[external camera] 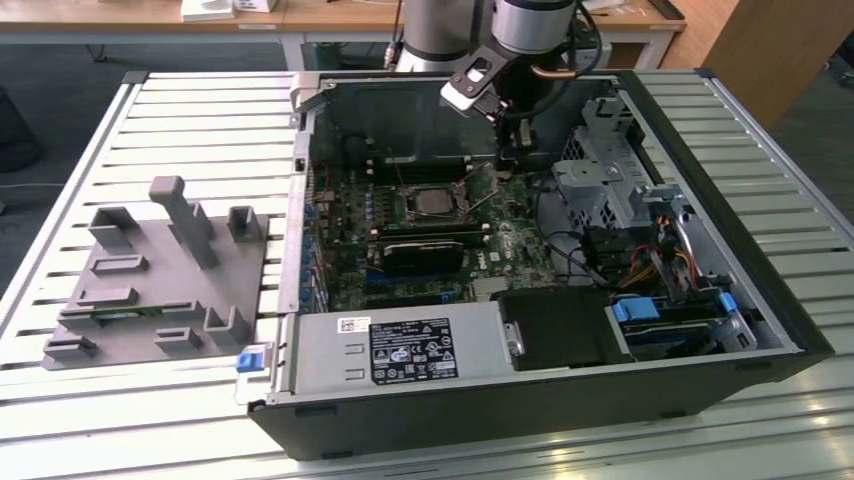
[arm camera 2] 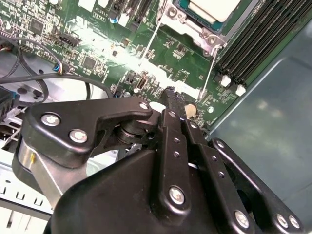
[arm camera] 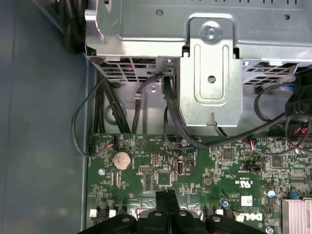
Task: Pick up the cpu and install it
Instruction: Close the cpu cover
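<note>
In the exterior view the arm (external camera: 434,30) was cut off by the picture's edge, and the computer case (external camera: 534,420) hid the desk (external camera: 200,110) beneath it. In the second wrist view the cpu (arm camera 2: 214,7) ran off the edge — only part of its pale top showed. The gripper's (arm camera 2: 179,102) own black links covered much of the green board (arm camera 2: 97,48) there. In the first wrist view the fingers (arm camera: 161,200), pressed together, were cropped at the edge — nothing sat between them. The finned block (arm camera: 297,214) was cropped too.
</note>
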Robot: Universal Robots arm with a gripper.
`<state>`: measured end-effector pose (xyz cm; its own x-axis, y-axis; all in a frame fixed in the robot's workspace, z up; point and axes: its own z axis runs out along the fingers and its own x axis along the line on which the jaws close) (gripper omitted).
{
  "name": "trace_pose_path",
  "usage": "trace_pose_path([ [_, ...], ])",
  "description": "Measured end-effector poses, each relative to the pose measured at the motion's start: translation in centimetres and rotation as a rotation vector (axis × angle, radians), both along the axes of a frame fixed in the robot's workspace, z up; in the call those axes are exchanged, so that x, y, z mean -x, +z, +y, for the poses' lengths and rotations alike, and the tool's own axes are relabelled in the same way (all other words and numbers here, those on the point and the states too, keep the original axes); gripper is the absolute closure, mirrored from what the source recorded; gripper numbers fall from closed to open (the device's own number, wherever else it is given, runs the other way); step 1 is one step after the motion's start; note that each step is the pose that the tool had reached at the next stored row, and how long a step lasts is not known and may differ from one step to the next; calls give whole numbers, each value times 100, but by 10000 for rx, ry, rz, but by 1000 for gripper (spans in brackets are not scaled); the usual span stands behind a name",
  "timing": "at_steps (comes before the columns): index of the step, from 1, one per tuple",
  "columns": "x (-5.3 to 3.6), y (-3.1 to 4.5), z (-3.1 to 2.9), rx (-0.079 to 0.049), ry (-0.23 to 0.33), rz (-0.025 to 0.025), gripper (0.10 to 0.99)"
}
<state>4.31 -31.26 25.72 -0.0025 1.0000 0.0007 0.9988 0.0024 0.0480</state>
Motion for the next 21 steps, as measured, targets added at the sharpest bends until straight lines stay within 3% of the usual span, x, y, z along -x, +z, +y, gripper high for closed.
trace_pose_path([
  [9, -79, -35, 3, -2, 1, 18, 980],
  [10, -88, -108, 3, -1, 0, 27, 980],
  [13, -85, -127, 3, -4, -1, 35, 980],
  [21, -9, -126, 3, -42, 1, 171, 980],
])
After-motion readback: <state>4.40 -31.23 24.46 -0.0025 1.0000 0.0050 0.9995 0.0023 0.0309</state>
